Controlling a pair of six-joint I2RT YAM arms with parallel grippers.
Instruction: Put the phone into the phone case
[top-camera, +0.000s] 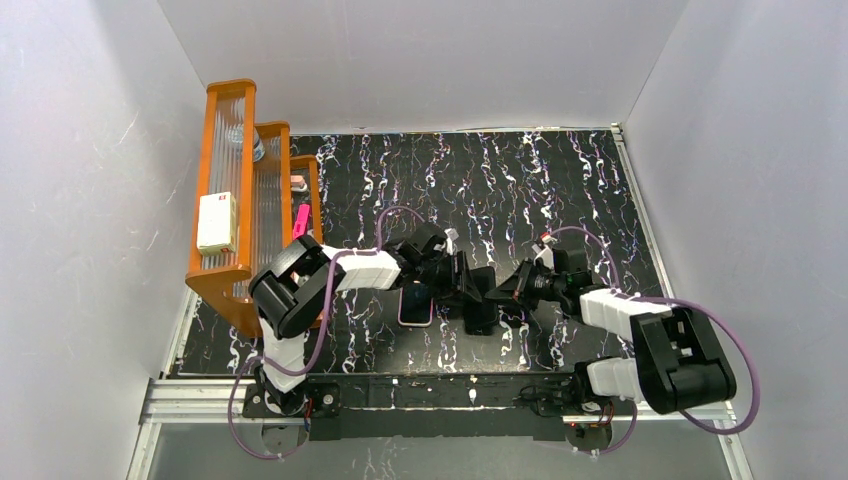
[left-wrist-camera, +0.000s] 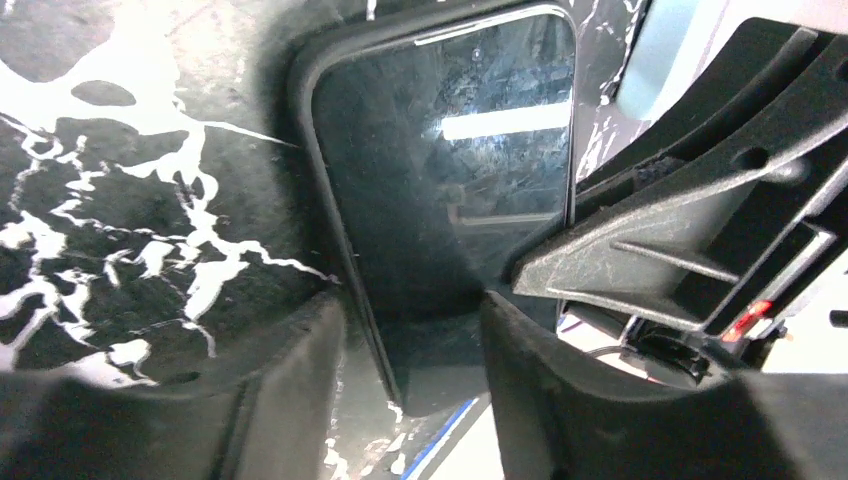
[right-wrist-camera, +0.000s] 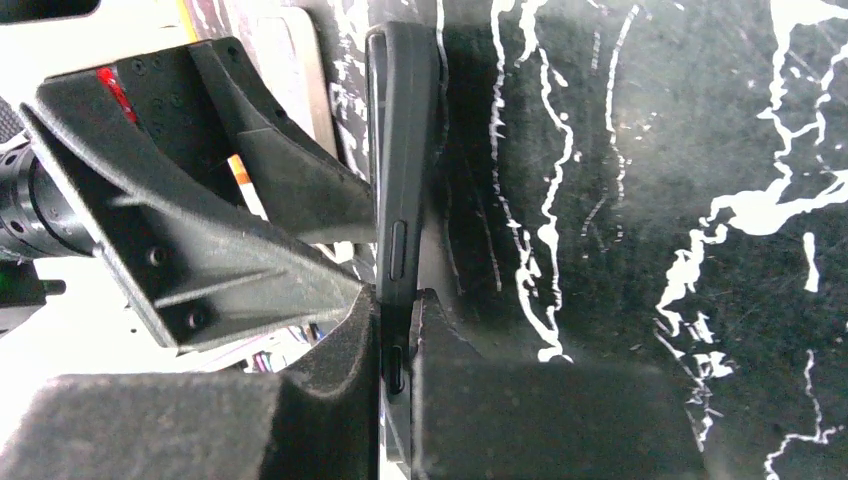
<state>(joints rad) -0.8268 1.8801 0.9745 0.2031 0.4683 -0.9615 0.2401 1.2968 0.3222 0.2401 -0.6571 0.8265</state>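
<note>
Left gripper (top-camera: 466, 283) and right gripper (top-camera: 508, 290) meet mid-table at the phone (top-camera: 481, 316), whose long axis runs near to far; both arms reach inward, forearms low. Just left lies the case (top-camera: 416, 306), flat. Left wrist: fingers straddle the glossy screen; whether they pinch, I cannot tell. Right wrist: fingers clench the phone, seen edge-on

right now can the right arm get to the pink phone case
Probably not yet. The right gripper is shut on the black-rimmed phone, and that phone and the left gripper sit between it and the pink phone case.
</note>
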